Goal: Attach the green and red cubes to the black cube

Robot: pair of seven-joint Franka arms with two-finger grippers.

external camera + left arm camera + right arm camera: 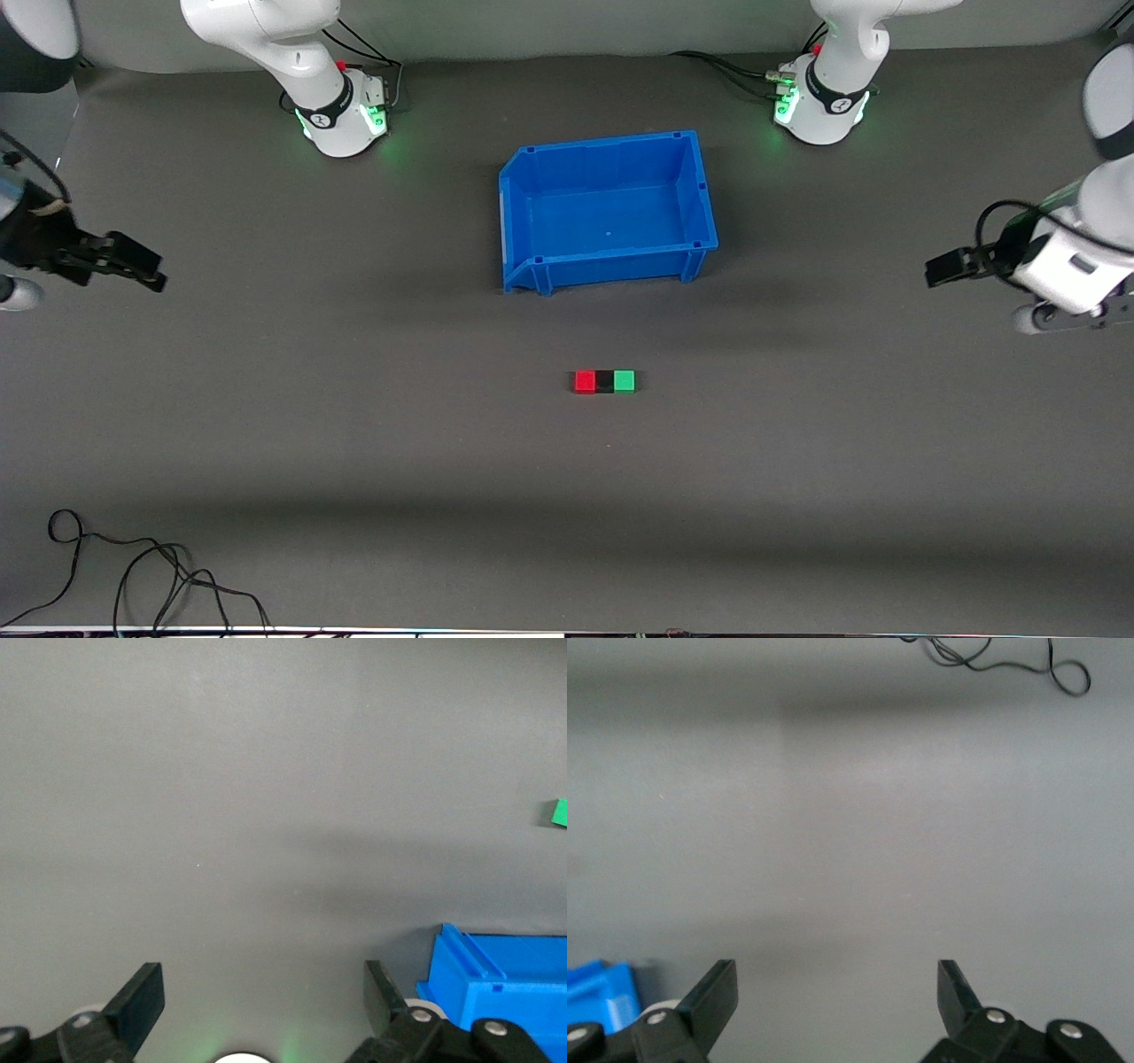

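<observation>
The red cube (585, 382), the black cube (605, 381) and the green cube (625, 381) sit in one touching row on the grey mat, the black one in the middle, nearer to the front camera than the blue bin (523, 230). The green cube also shows in the left wrist view (559, 812). My left gripper (941, 268) is open and empty over the mat at the left arm's end of the table, its fingers wide apart in the left wrist view (263, 997). My right gripper (146, 268) is open and empty over the right arm's end, and shows in the right wrist view (837, 992).
The blue bin is empty and stands between the arm bases and the cubes; its corner shows in both wrist views (496, 983) (598, 997). A loose black cable (133, 576) lies on the mat at the near corner toward the right arm's end.
</observation>
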